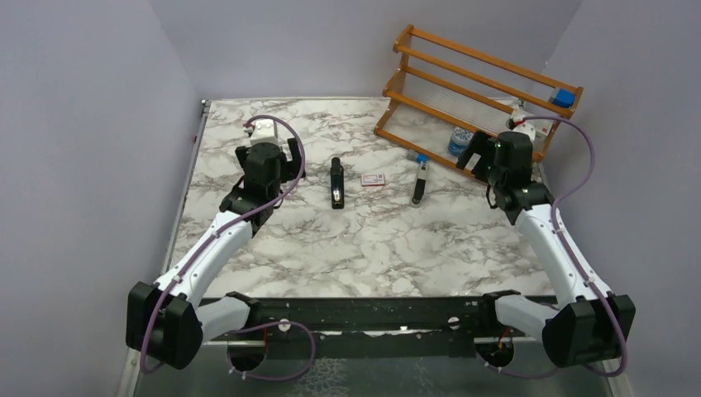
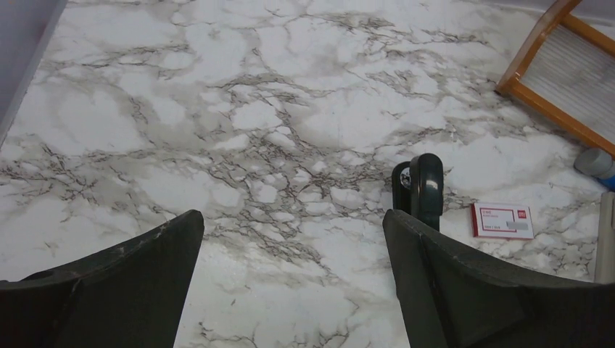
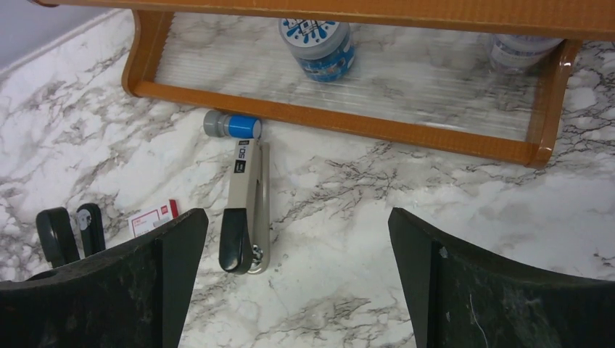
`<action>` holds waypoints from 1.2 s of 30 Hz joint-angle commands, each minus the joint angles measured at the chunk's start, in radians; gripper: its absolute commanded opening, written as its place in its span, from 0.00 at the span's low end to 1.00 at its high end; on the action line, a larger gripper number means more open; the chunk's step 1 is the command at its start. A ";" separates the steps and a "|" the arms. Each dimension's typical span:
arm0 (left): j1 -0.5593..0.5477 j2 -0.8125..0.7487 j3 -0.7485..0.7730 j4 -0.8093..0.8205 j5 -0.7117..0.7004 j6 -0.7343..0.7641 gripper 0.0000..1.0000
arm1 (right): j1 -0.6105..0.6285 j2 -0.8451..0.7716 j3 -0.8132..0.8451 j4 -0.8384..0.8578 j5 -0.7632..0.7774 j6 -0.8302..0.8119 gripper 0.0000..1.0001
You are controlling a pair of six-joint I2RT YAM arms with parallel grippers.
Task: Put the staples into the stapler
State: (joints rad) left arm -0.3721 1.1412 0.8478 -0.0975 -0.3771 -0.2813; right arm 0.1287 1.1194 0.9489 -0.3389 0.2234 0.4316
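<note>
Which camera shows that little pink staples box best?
The left wrist view: the staples box lies whole and close, its white label showing. The top view shows only a tiny pink patch; in the right wrist view a finger hides part of it.

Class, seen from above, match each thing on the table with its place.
Things:
1. black stapler
2. staple box
3. grey stapler
4. wooden rack

Places:
A. far right corner
B. between the two staplers
C. left of the box
D. right of the box

Pairs: 1-C, 2-B, 3-D, 4-A
</note>
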 commanded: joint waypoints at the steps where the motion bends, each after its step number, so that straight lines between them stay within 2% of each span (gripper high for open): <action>1: 0.010 0.009 0.040 0.009 -0.113 -0.053 0.99 | -0.010 -0.027 0.014 0.092 0.025 0.013 0.99; 9: 0.012 0.013 0.050 0.023 -0.142 -0.015 0.99 | -0.013 -0.009 0.031 0.104 -0.034 0.004 0.99; 20: 0.013 0.002 0.012 0.068 -0.022 0.060 0.99 | -0.014 0.041 0.028 0.133 -0.278 -0.019 1.00; 26: 0.013 0.084 0.073 0.024 0.040 0.058 0.99 | -0.009 0.136 0.054 0.121 -0.423 0.007 1.00; 33: 0.005 0.246 0.175 -0.023 0.180 0.010 0.99 | 0.009 0.174 0.049 0.084 -0.420 0.005 0.97; 36: -0.035 0.327 0.227 -0.033 0.195 -0.007 0.98 | 0.010 0.159 0.030 0.077 -0.403 -0.011 0.97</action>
State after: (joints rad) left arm -0.3698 1.3876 1.0065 -0.1066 -0.2653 -0.2535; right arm 0.1329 1.2922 0.9794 -0.2386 -0.1699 0.4366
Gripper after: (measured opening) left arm 0.990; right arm 0.972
